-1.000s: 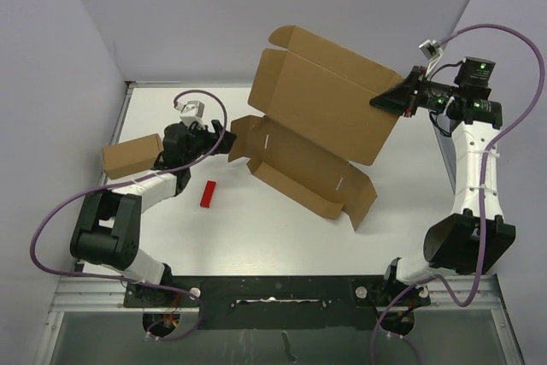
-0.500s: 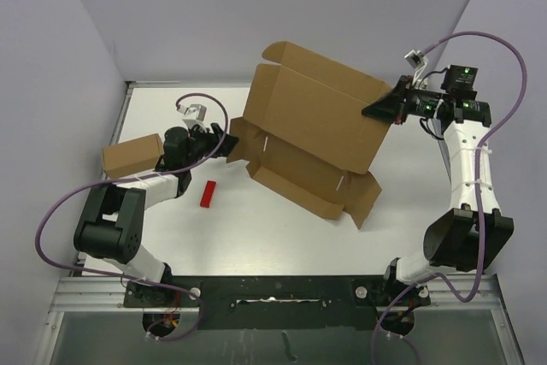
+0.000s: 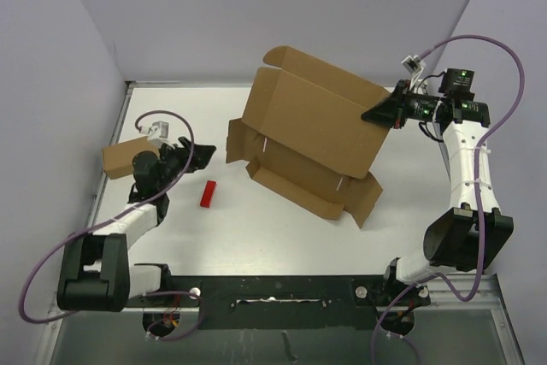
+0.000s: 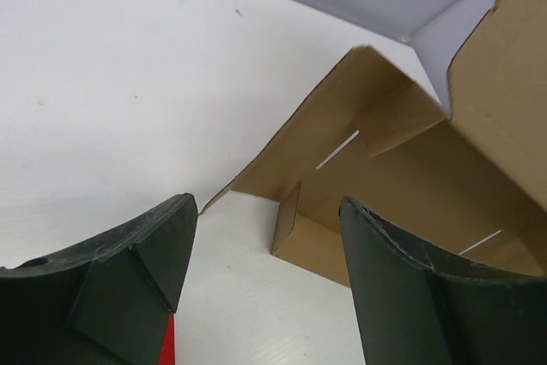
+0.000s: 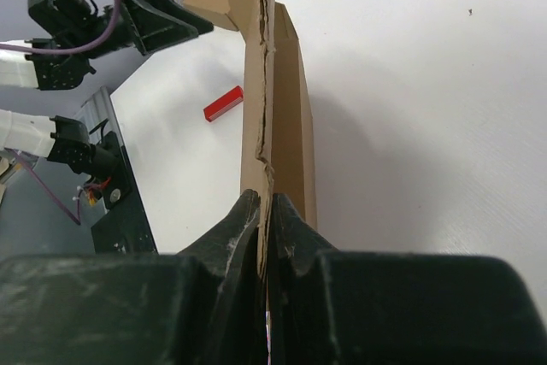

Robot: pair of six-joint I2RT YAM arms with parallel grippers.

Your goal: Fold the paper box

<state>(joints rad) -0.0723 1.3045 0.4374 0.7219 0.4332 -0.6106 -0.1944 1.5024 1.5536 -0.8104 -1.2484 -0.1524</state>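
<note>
- The paper box (image 3: 308,138), a large plain brown cardboard mailer, sits half opened on the white table (image 3: 256,237), a little right of centre and toward the back.
- Its lower panel rests on the table, with a narrow flap at each end. Two thin slits (image 3: 267,144) are cut in this panel, one near the left end and one near the right.
- The big upper panel is lifted off the table and leans up from the back fold. Its top flap is bent toward the rear wall.
- The right gripper (image 3: 373,114) reaches in from the right, its jaws clamped on the upper right corner of the raised panel. In the right wrist view the black fingers (image 5: 242,221) pinch the thin cardboard edge between them.
- The left gripper (image 3: 198,153) is low over the table to the left of the box, pointing at the box's left side flap (image 3: 238,141). It is near the flap but apart from it.
- Its jaws stand wide apart with nothing between them. The left wrist view shows bare table and the flap through the gap.
- A small red block (image 3: 208,193) lies on the table in front of the left gripper, well apart from the paper box.
- A small brown cardboard box (image 3: 120,157) sits at the table's left edge, just beside the left arm's wrist.
</note>
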